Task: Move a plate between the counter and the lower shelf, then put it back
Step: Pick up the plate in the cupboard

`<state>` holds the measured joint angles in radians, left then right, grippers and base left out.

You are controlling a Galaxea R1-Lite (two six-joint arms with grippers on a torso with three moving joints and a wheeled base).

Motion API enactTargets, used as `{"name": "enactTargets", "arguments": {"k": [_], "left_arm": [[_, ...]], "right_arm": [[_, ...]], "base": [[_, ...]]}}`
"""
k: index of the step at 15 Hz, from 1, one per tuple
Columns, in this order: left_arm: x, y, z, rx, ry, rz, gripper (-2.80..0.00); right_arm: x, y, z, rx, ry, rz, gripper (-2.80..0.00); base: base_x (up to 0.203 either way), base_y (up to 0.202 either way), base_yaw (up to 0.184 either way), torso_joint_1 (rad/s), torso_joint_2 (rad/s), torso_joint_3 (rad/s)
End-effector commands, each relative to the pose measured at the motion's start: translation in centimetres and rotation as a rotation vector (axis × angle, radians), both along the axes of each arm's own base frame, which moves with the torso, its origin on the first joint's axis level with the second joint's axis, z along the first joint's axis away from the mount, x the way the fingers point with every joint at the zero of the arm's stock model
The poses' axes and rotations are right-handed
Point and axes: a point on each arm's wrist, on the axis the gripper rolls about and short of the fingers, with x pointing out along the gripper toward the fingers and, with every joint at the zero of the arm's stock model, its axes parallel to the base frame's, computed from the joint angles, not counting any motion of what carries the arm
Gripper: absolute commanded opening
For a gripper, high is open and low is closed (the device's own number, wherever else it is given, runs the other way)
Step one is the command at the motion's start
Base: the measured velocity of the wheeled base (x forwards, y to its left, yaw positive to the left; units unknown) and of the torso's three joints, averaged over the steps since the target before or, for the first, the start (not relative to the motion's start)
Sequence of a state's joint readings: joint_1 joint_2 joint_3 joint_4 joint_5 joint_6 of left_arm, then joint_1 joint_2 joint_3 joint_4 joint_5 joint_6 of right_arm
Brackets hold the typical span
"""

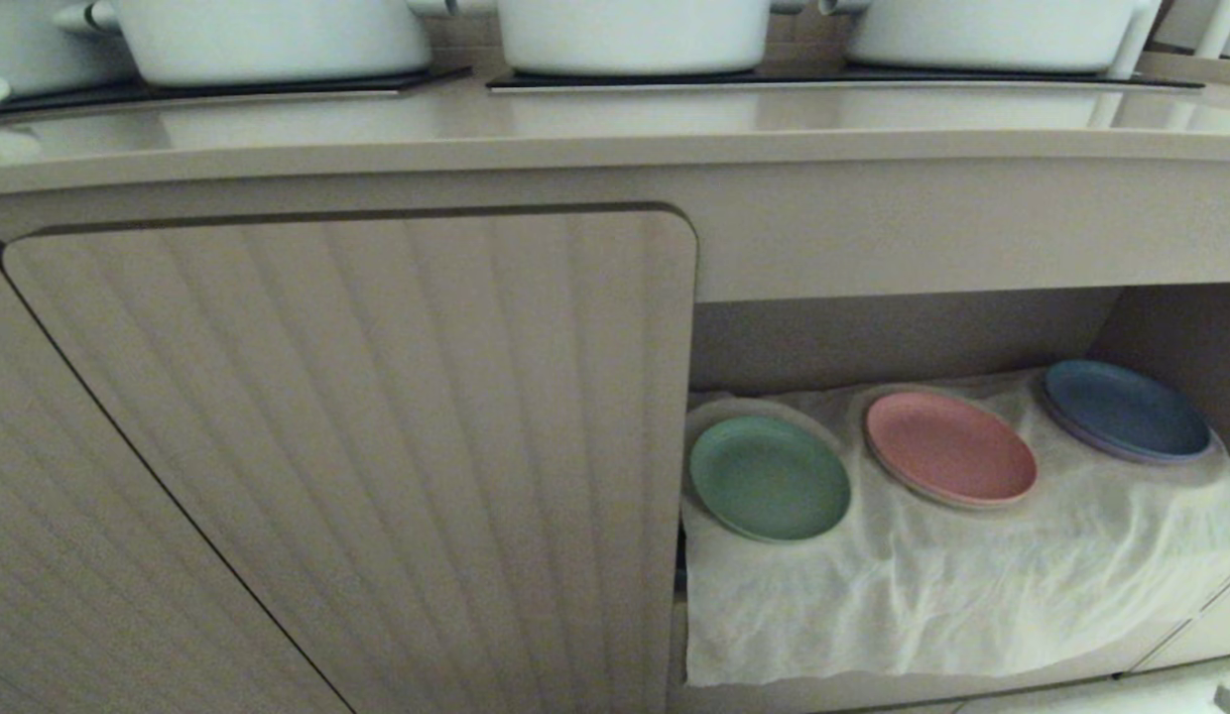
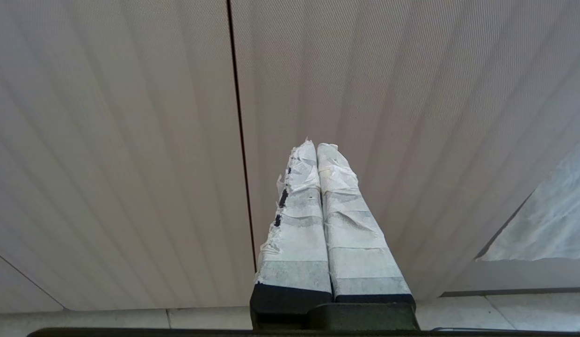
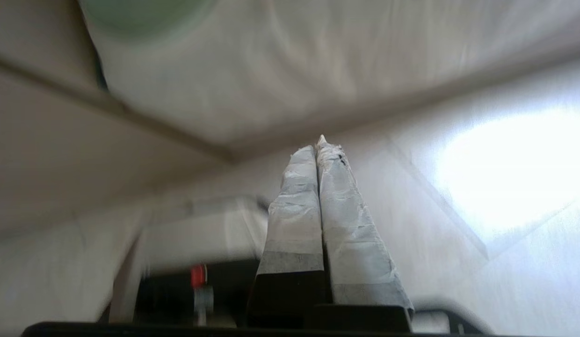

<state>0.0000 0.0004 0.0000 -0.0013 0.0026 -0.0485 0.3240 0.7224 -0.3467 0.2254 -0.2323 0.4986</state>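
Note:
The mint-green plate (image 1: 770,478) lies flat on the white cloth at the left end of the lower shelf (image 1: 932,595). Its blurred green edge (image 3: 145,18) also shows in the right wrist view, far beyond the fingertips. My right gripper (image 3: 319,146) is shut with nothing between its taped fingers, low in front of the shelf and apart from the plate. My left gripper (image 2: 316,149) is shut and empty too, pointing at the ribbed cabinet door (image 2: 131,140). Neither arm shows in the head view. The counter (image 1: 615,129) runs across above the shelf.
A pink plate (image 1: 950,448) and a blue plate (image 1: 1127,411) rest on the cloth to the right of the green one. Several white pots (image 1: 635,35) stand on black panels at the back of the counter. The ribbed door (image 1: 357,446) closes off the cabinet's left.

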Motion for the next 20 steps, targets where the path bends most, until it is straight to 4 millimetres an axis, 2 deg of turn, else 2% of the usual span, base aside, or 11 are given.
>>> {"name": "enactTargets", "arguments": {"k": [1,2,3,5,10,15,20], "left_arm": [[0.0,0.0,0.0,-0.001,-0.001,0.0,-2.8],[0.0,0.0,0.0,-0.001,-0.001,0.0,-2.8],[0.0,0.0,0.0,-0.001,-0.001,0.0,-2.8],[0.0,0.0,0.0,-0.001,-0.001,0.0,-2.8],[0.0,0.0,0.0,-0.001,-0.001,0.0,-2.8],[0.0,0.0,0.0,-0.001,-0.001,0.0,-2.8],[0.0,0.0,0.0,-0.001,-0.001,0.0,-2.8]], "right_arm": [[-0.2,-0.4,-1.9,-0.061,-0.111,-0.017,-2.8],[-0.5,-0.6,-3.4,-0.123,-0.168,0.013,-2.8],[-0.7,-0.7,-3.9,-0.167,-0.261,0.047,-2.8],[-1.6,-0.9,-3.8,-0.199,-0.387,0.092,-2.8],[-4.9,-1.0,-5.0,-0.237,-0.523,0.077,-2.8],[-7.1,-1.1,-7.0,-0.329,-0.589,0.017,-2.8],[-7.1,-1.1,-7.0,-0.336,-0.585,0.03,-2.8]], "base": [[0.0,0.0,0.0,0.0,0.0,0.0],[0.0,0.0,0.0,0.0,0.0,0.0],[0.0,0.0,0.0,0.0,0.0,0.0],[0.0,0.0,0.0,0.0,0.0,0.0],[0.0,0.0,0.0,0.0,0.0,0.0],[0.0,0.0,0.0,0.0,0.0,0.0],[0.0,0.0,0.0,0.0,0.0,0.0]]}}
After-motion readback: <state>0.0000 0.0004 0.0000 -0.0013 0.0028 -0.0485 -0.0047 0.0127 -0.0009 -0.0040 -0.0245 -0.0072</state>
